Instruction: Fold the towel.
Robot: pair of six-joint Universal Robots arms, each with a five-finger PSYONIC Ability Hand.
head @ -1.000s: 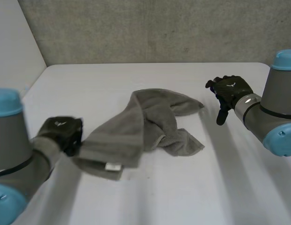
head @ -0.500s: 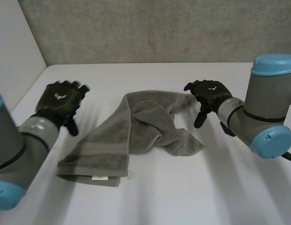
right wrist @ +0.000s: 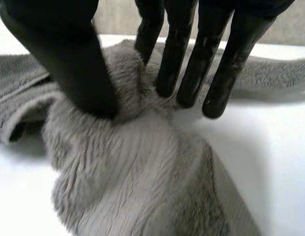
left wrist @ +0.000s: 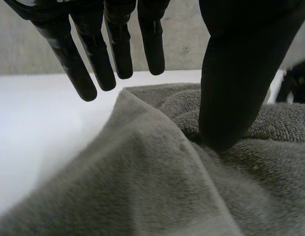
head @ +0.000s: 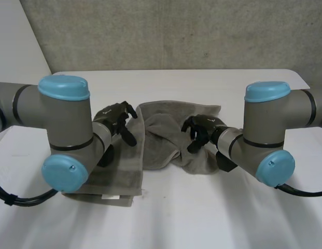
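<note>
Grey towel [head: 161, 137] lies crumpled at the centre of the white table [head: 166, 223], and you see it in the head view as an upside-down V. Its flatter left band has its long axis running from upper centre down to the lower left, ending in a hem with a small white tag [head: 111, 197]. The bunched right part drops from a corner at upper right to a lobe at lower centre.

Your left hand [head: 115, 120] hovers over the left band's upper edge, and the left arm [head: 67, 124] covers much of that band. Your right hand [head: 202, 129] is on the twisted right part, with the right arm [head: 264, 132] hiding the towel's edge behind it.

The left wrist view adds what the head view cannot. There the fingers [left wrist: 93, 64] are straight, spread and clear of the cloth. The thumb [left wrist: 240, 73] is clear too, its tip above a crease of the towel [left wrist: 157, 191]. A dark shape beyond the thumb is too blurred to name.

The right wrist view shows the thumb [right wrist: 69, 54] and fingers [right wrist: 191, 64] closing from either side on a raised ridge of towel [right wrist: 132, 172]. The cloth is pinched between them, and the outer fingertips reach the table beside it. How the folds lie under that hand is hidden.
</note>
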